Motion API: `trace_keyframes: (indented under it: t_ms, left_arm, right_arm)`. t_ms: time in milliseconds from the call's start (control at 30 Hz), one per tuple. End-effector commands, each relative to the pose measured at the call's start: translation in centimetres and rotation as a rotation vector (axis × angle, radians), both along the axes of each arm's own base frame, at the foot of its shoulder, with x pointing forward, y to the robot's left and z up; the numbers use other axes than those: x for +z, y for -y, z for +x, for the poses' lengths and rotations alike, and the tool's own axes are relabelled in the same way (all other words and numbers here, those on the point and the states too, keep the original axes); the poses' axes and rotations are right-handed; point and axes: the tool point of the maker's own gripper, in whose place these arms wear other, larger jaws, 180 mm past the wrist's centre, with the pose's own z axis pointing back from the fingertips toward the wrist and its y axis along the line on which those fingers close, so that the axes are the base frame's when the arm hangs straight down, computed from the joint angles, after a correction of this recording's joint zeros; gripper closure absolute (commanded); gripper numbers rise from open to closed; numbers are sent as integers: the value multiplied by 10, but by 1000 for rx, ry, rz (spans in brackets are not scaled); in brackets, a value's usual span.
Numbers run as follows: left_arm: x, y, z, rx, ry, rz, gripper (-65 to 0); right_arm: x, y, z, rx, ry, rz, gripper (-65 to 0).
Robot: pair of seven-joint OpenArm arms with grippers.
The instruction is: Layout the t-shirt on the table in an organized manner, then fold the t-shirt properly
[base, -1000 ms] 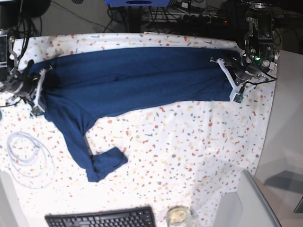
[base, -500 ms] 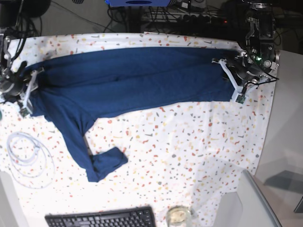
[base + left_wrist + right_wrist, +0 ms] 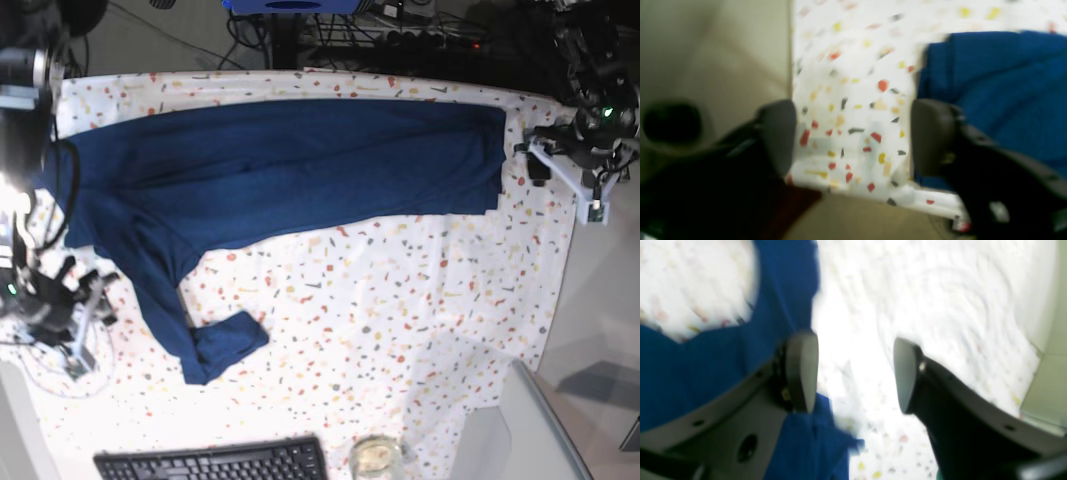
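Across the frame's upper half: t-shirt (image 3: 290, 165) lies limp, light | grip its hem corners | left gripper (image 3: 853, 136), right gripper (image 3: 853, 373): your jaws parted, empty.

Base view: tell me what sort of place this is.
Probably a robotics lab bench: a table in speckled cloth holds a t-shirt, a keyboard sits at its near edge, and cables tangle behind it.
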Motion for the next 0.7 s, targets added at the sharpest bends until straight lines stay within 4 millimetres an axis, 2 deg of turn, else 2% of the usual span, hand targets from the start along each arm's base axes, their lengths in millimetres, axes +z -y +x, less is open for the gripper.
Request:
trace_keyframes:
  t_ms: [0,100,167,233,333,433,533,567,600,667]
  left_arm:
    - [8,-9,0,27,27,13,-313]
    - [10,-23,-12,104,39,12,0]
    - [12,-31,-19,135,42,19,0]
    - [10,-35,-26,153,32,20,0]
    - [7,-36,-32,148,15,26,0]
    - [5,-37,-37,153,4,27,0]
    - [1,-37,-41,156,-9,22,0]
    - [-1,-37,-42,159,-15,18,0]
    - [-5,-37,-43,163,-22,10,0]
    - [-11,-37,-46,171,-36,-1,0]
  right_arm:
    - [12,-2,24,-2,36,30,-341]
    - [-3,-26,51,-16,27,135,-341]
    - [-12,-30,65,-73,46,167,-342]
    - [-24,-26,69,-116,55,161,-342]
    - [-41,-30,63,-127,59,152,-342]
    - [-49,-31,58,-131,54,138,-336]
    - [-62,-33,45,-129,28,141,-324]
    - [-65,-34,42,-129,23,143,-300]
    - [-67,-34,41,-130,21,144,-246]
    - [-67,-34,40,-134,20,149,-93]
